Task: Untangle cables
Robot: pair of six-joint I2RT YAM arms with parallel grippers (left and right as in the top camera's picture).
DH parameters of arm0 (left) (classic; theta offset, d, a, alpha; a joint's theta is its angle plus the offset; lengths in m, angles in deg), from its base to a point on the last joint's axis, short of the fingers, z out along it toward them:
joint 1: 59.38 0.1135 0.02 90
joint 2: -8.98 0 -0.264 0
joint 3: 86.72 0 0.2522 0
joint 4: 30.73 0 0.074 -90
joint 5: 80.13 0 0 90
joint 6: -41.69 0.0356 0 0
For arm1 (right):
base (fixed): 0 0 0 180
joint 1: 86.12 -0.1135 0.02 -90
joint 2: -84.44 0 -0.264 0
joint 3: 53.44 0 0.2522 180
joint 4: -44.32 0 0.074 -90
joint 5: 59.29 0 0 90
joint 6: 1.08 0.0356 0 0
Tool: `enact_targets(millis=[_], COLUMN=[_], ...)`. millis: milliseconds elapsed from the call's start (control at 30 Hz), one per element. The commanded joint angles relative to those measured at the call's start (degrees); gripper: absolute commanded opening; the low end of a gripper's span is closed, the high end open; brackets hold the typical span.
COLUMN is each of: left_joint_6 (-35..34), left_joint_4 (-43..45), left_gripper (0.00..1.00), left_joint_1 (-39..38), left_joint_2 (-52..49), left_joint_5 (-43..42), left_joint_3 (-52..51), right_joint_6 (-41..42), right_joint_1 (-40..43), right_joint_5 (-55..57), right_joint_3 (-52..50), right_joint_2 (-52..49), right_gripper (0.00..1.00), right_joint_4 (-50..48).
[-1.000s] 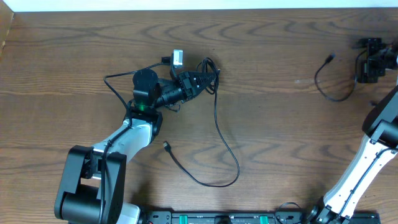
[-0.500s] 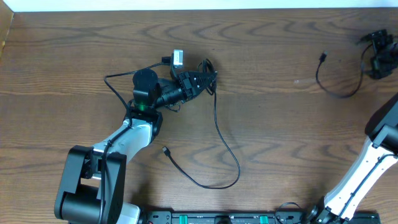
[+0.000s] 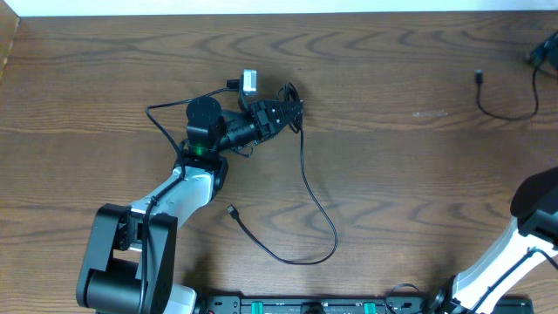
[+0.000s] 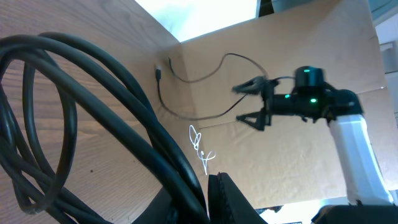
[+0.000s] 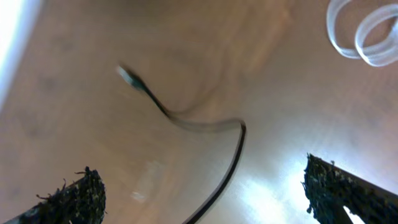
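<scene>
My left gripper (image 3: 290,110) is shut on a loop of the long black cable (image 3: 324,214), which trails down the table to a plug (image 3: 232,209). In the left wrist view that cable (image 4: 134,121) fills the foreground and runs between the closed fingertips (image 4: 219,198). A short black cable (image 3: 506,112) lies at the far right, its plug (image 3: 479,77) pointing up. My right gripper (image 3: 540,54) sits at the frame's right edge. In the right wrist view it (image 5: 208,193) stands wide open, with the short cable (image 5: 233,155) passing between its fingers.
A small grey-white camera block (image 3: 248,81) rides on the left arm. A white looped cord (image 5: 364,31) shows at the top right of the right wrist view. A black rail (image 3: 314,305) runs along the table's near edge.
The right gripper has moved right and up toward the table's far corner, and the short black cable has slid right with it. The left arm has stayed put.
</scene>
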State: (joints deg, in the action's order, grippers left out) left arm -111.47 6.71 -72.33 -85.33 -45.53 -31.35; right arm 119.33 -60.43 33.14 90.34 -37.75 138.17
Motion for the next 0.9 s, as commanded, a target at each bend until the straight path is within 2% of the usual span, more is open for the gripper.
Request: enact_targets(millis=[0,67,167,333,500,600,867], left_joint_6=[0.48,0.48,0.48,0.48,0.5,0.5,0.5], left_joint_4=[0.31,0.31,0.31,0.31,0.31,0.31,0.31], left_gripper=[0.17,0.17,0.17,0.17,0.17,0.17,0.17], left_joint_1=[-0.04,-0.04,-0.04,-0.04,-0.04,-0.02,-0.02], left_joint_2=[0.11,0.11,0.11,0.11,0.11,0.11,0.11], left_joint_5=[-1.2,-1.95,-2.71,-2.69,-2.64,-2.34,-2.19], left_joint_3=[0.57,0.57,0.57,0.57,0.57,0.57,0.57], right_joint_6=[-5.53,-7.02,-4.24,-13.2,-14.93,-18.8,-22.82], right_joint_1=[-0.39,-0.39,-0.48,-0.39,-0.42,-0.42,-0.28], right_joint_5=[-1.07,-0.68,7.96,-3.8,-4.5,-4.07,-1.07], right_joint_3=[-0.48,-0.48,-0.48,-0.46,-0.48,-0.48,-0.72], right_joint_2=[-3.82,-4.87,-5.31,-5.16,-5.18,-5.22,-5.33], right_gripper=[0.99,0.99,0.99,0.99,0.99,0.99,0.99], right_joint_4=[3.67,5.29,5.79,-4.48,-12.57,-18.47,-17.53])
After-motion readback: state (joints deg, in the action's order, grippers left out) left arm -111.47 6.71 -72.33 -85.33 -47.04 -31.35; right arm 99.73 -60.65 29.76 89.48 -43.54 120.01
